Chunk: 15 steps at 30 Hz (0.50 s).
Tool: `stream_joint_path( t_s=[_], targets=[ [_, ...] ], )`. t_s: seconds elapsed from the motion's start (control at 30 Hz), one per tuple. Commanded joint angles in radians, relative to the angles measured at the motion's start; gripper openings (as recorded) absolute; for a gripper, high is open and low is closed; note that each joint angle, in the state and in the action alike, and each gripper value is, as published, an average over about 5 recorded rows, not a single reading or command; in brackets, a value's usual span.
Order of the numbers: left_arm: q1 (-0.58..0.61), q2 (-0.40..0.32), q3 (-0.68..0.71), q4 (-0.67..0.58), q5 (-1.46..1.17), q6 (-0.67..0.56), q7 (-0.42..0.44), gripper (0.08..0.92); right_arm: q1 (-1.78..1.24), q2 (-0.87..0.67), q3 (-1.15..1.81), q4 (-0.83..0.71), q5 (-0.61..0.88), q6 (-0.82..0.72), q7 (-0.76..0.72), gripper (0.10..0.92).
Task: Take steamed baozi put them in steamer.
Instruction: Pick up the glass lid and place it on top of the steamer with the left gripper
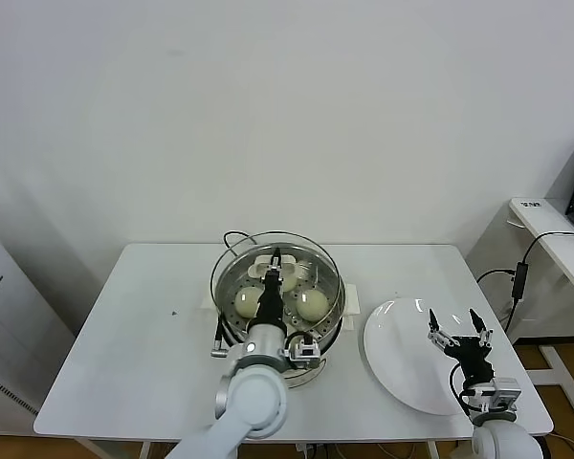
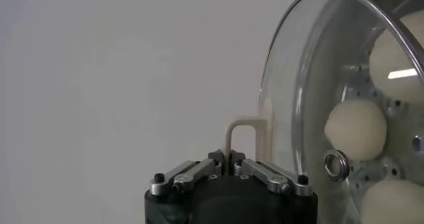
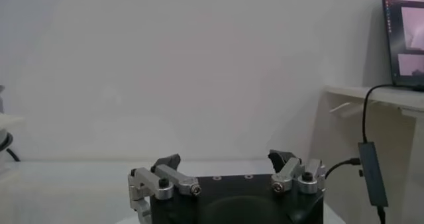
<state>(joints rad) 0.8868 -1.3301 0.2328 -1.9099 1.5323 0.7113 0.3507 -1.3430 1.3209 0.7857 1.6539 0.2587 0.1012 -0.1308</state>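
The steamer point(image 1: 327, 332), a shiny steel pot, stands at the table's middle with baozi on its perforated tray point(image 2: 405, 112). Two baozi point(image 1: 248, 303) point(image 1: 313, 304) show clearly through the round glass lid point(image 1: 331, 271), with more white behind them. My left gripper point(image 1: 275, 260) is shut on the lid's cream handle point(image 2: 240, 130) and holds the lid over the pot's mouth. In the left wrist view the gripper point(image 2: 230, 158) pinches the handle, and three baozi point(image 2: 356, 128) show behind the glass point(image 2: 291, 79). My right gripper point(image 1: 456, 330) is open and empty above the white plate point(image 1: 398, 363).
The plate lies right of the steamer, near the table's front right corner. A black cord point(image 1: 231, 236) loops behind the pot. A side desk point(image 1: 555, 234) with a laptop point(image 3: 404, 40) and hanging cables stands to the right. A cabinet point(image 1: 0, 316) stands at the left.
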Motion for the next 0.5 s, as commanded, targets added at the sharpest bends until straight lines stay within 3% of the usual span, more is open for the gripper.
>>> stream_joint_path(
  t_s=[0.03,0.5],
  targets=[
    [0.006,-0.030,0.011,0.046,0.019,-0.002,-0.002,0.113,0.000,0.002,0.001,-0.003,-0.001,0.003,-0.002,0.823],
    [0.021,-0.038,0.005,0.065,0.016,-0.015,-0.015,0.113,0.003,0.007,0.004,-0.012,-0.007,0.008,-0.005,0.823]
  ],
)
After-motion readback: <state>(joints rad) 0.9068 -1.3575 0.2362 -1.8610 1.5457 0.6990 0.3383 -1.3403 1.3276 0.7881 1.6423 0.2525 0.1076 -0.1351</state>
